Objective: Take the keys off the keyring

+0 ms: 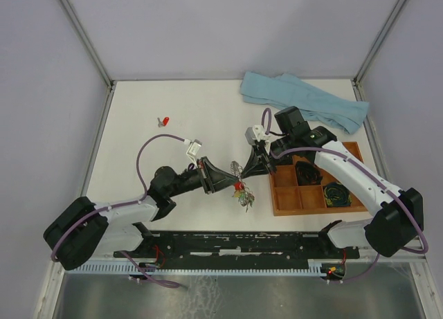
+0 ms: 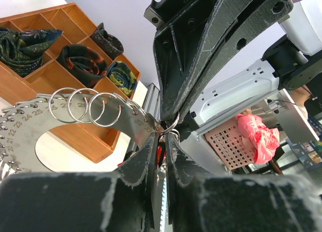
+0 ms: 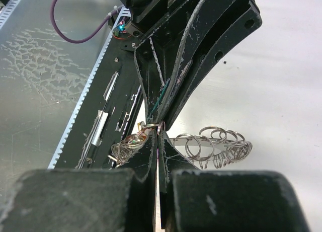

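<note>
The keyring [image 1: 244, 196] hangs between my two grippers just left of the tray. In the left wrist view it is a silvery numbered plate [image 2: 30, 129] fringed with wire loops. Its loops also show in the right wrist view [image 3: 216, 144]. Red and green keys [image 1: 239, 187] hang on it. My left gripper [image 1: 232, 179] [image 2: 162, 137] is shut on a red key [image 2: 160, 152] at the plate's edge. My right gripper [image 1: 251, 168] [image 3: 158, 134] is shut on a small loop of the keyring, tip to tip with the left. One loose red key [image 1: 164, 121] lies on the table at the far left.
A wooden compartment tray [image 1: 284, 201] [image 2: 75, 136] with dark coiled bundles stands right of the grippers. A blue towel [image 1: 304, 101] lies at the back right. The black base rail [image 1: 242, 246] runs along the near edge.
</note>
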`<action>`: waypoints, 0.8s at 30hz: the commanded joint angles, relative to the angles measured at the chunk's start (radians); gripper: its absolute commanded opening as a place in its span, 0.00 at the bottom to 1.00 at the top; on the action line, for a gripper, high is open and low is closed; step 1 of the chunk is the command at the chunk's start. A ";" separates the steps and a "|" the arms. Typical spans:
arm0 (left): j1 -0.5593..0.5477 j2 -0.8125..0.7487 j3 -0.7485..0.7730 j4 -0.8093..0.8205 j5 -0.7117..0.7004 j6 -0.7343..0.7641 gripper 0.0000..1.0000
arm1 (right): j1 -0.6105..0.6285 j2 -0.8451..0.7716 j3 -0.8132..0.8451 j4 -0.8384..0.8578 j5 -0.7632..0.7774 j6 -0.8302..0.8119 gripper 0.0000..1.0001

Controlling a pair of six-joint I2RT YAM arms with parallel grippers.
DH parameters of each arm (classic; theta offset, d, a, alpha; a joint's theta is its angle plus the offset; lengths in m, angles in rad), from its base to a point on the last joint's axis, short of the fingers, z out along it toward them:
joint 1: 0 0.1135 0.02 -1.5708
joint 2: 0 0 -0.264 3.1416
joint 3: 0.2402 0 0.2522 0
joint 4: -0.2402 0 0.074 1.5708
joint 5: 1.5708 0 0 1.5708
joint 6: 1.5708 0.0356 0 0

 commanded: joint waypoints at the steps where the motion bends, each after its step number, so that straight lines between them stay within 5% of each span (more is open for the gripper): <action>1: 0.001 -0.021 0.041 -0.003 0.013 0.060 0.14 | 0.002 -0.028 0.010 0.041 -0.057 0.007 0.01; 11: 0.002 -0.049 0.056 -0.097 0.036 0.110 0.04 | 0.002 -0.029 0.009 0.059 -0.064 0.031 0.01; 24: 0.013 0.006 0.061 -0.061 0.092 0.092 0.03 | -0.006 -0.033 -0.028 0.156 -0.067 0.112 0.01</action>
